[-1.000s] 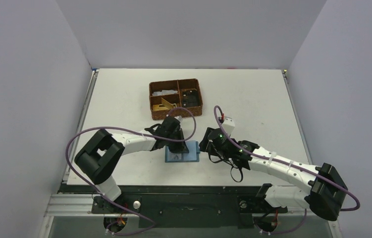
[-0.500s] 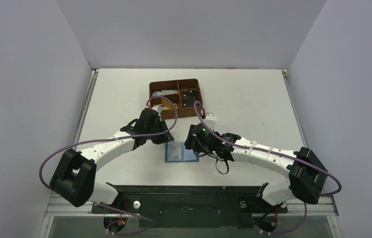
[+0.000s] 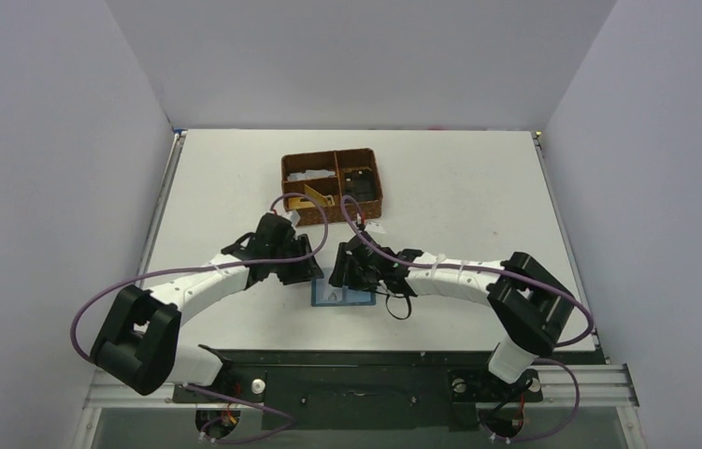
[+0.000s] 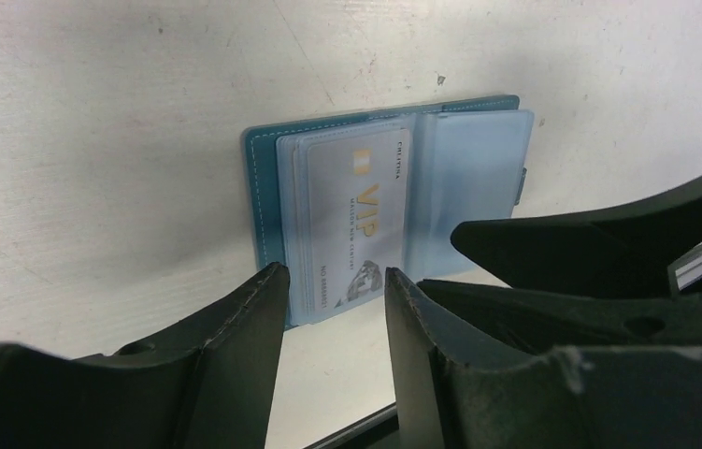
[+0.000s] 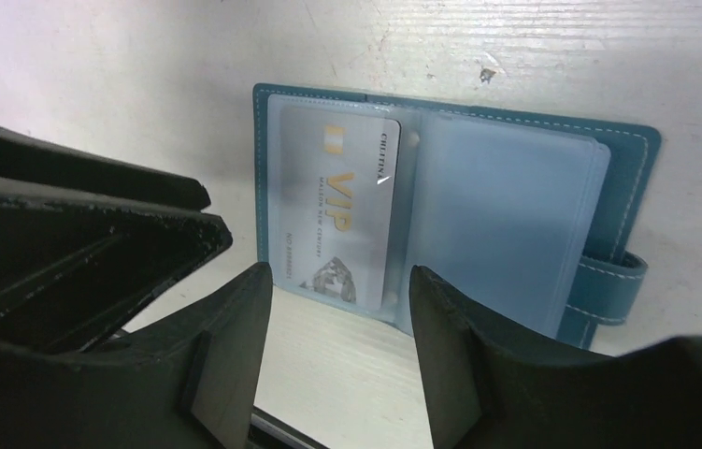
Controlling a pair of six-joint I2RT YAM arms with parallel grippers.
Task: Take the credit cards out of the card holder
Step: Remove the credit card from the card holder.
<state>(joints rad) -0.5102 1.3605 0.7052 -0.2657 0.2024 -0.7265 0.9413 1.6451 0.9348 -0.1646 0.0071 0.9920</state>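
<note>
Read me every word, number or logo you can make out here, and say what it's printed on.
"VIP": gold letters on the pale plastic card in a clear sleeve of the open teal folding card holder.
Three smaller lines of print on that card: too small to read.

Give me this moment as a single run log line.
card holder: open, flat on table | VIP card: in clear sleeve | left gripper: open, empty, near card holder | right gripper: open, empty, near card holder

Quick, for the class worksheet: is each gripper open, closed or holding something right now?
left gripper: open, holding nothing.
right gripper: open, holding nothing.
</note>
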